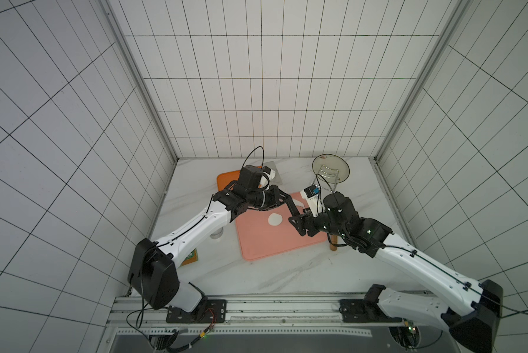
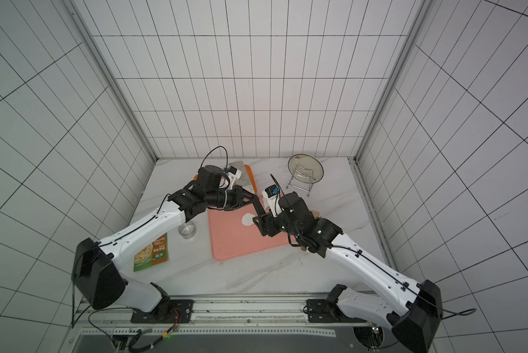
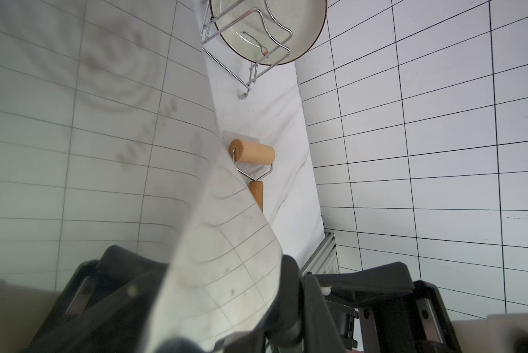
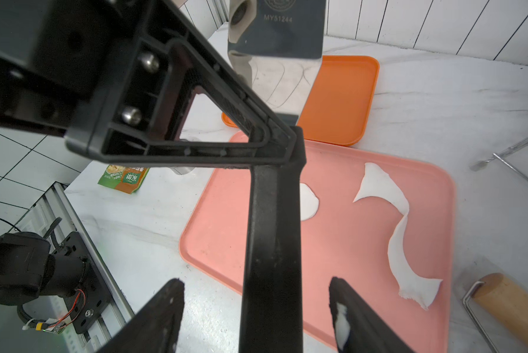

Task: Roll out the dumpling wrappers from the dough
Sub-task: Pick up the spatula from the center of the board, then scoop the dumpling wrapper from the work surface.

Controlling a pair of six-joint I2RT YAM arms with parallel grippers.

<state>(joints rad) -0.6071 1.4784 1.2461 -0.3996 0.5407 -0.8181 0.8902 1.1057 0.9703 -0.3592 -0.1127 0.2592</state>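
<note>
Veined marble tabletop (image 1: 287, 275), smooth pink tray (image 1: 265, 244), ragged dough strip (image 4: 395, 244), round wrapper (image 1: 274, 219)

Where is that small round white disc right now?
In both top views the dumpling wrapper lies flat on the pink mat, left of the ragged dough strip.

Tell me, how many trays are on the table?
2. The pink tray lies in the middle, holding white dough. The orange tray sits behind it, partly covered by the metal scraper. No others show, though something may be hidden.
</note>
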